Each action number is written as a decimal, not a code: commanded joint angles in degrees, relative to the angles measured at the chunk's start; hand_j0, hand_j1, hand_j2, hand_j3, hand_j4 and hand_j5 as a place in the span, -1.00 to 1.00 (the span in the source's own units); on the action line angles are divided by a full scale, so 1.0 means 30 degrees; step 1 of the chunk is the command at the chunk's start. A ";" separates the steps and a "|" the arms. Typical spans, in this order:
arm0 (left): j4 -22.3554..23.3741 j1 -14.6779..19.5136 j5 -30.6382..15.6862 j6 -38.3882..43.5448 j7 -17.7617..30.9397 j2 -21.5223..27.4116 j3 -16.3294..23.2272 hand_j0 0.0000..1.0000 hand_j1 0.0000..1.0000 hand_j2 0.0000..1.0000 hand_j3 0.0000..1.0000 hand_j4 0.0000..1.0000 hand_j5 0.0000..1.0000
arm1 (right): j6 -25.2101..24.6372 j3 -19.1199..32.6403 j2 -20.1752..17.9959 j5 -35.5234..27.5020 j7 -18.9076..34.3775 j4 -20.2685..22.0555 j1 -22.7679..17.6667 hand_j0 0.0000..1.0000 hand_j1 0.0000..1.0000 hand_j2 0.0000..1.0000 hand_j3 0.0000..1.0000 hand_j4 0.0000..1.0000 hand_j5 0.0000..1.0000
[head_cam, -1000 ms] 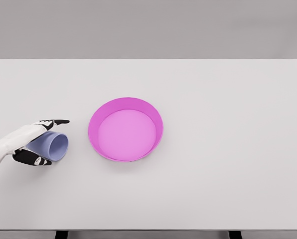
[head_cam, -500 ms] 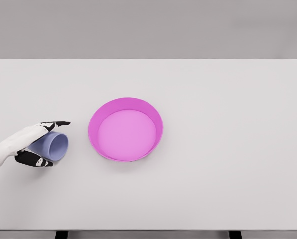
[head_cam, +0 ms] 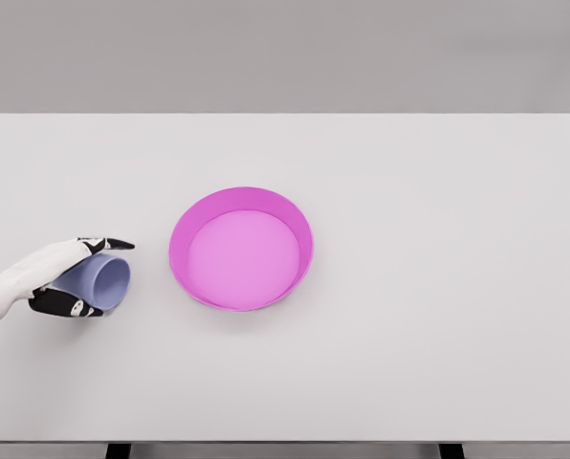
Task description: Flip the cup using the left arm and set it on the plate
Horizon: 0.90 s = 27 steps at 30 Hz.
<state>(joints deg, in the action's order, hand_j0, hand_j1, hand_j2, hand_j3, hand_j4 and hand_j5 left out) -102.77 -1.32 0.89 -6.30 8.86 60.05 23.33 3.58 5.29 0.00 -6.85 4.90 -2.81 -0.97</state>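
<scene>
Left hand [head_cam: 63,279] clasps the tipped lavender cup [head_cam: 101,283] near the white table's [head_cam: 438,239] left edge, apart from the pink plate [head_cam: 241,248].

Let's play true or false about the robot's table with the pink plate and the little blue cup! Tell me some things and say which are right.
1. The round pink plate has nothing on it. True.
2. The small pale-blue cup stands upright. False: it lies on its side, mouth towards the plate.
3. The left hand wraps its fingers around the cup. True.
4. The cup touches the plate. False: bare white table shows between them.
5. Both robot arms are visible. False: only the left arm shows, entering at the left edge.
</scene>
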 commanded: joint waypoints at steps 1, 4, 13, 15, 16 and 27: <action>-0.0049 -0.0001 0.0203 -0.0011 0.0151 0.0140 0.0134 0.46 0.46 0.46 0.46 0.46 0.46 | 0.0008 -0.0004 0.0000 0.0000 0.0007 -0.0001 0.0000 1.00 1.00 1.00 1.00 1.00 1.00; -0.0078 -0.0030 0.0144 -0.0011 0.0151 0.0170 0.0134 0.41 0.41 0.41 0.41 0.41 0.41 | -0.0021 -0.0004 0.0000 0.0000 0.0007 -0.0001 0.0000 1.00 1.00 1.00 1.00 1.00 1.00; -0.0078 -0.0001 -0.1026 -0.0157 0.0063 0.0141 0.0075 0.41 0.41 0.41 0.41 0.41 0.41 | -0.0021 0.0025 0.0000 0.0000 0.0007 -0.0001 0.0000 1.00 1.00 1.00 1.00 1.00 1.00; -0.0078 -0.0001 -0.1729 -0.0216 0.0034 0.0141 0.0017 0.41 0.41 0.41 0.41 0.41 0.41 | -0.0021 -0.0004 0.0000 0.0000 0.0007 -0.0001 0.0000 1.00 1.00 1.00 1.00 1.00 1.00; -0.0107 0.0000 -0.1964 -0.0216 0.0033 0.0141 -0.0013 0.41 0.41 0.41 0.41 0.41 0.41 | 0.0008 -0.0004 0.0000 0.0000 0.0007 -0.0001 0.0000 1.00 1.00 1.00 1.00 1.00 1.00; -0.0049 0.1669 -0.6769 -0.1065 -0.0025 -0.0942 -0.0100 0.44 0.44 0.44 0.44 0.44 0.44 | -0.0021 -0.0004 0.0000 0.0000 -0.0022 -0.0001 0.0000 1.00 1.00 1.00 1.00 1.00 1.00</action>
<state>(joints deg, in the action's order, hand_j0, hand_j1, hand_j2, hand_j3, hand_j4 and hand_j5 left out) -102.99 4.04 -16.47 -8.85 8.81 58.36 23.06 3.57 5.28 0.00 -6.85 4.90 -2.81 -0.97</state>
